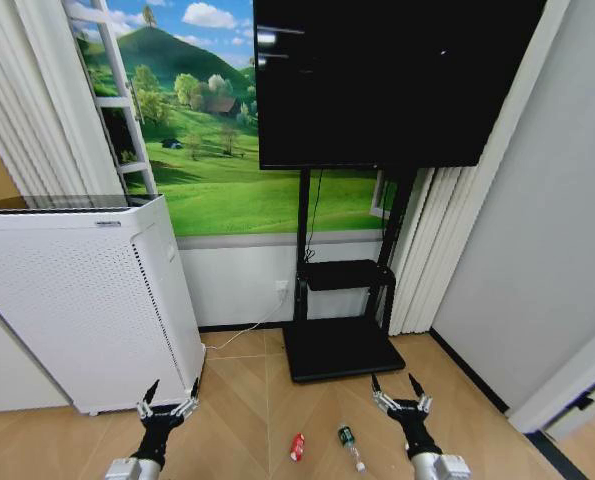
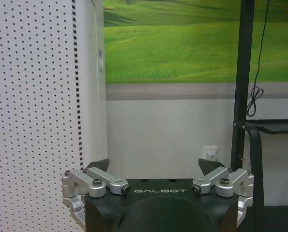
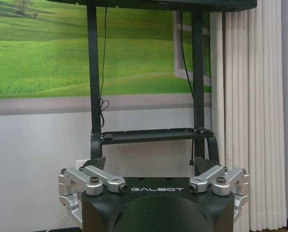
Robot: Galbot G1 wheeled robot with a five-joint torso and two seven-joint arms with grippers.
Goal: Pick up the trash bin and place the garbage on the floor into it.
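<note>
"GALBOT" is printed on the left end effector (image 2: pixel 155 166) and the right end effector (image 3: pixel 150 166).

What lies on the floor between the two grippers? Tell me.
In the head view, a small red can and a clear bottle lie between the left gripper and right gripper.

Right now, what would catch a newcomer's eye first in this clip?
The big black screen on its stand against a green meadow mural, with a white perforated appliance at left. On the wood floor lie a red can and a clear bottle, between the open left gripper and open right gripper.
</note>
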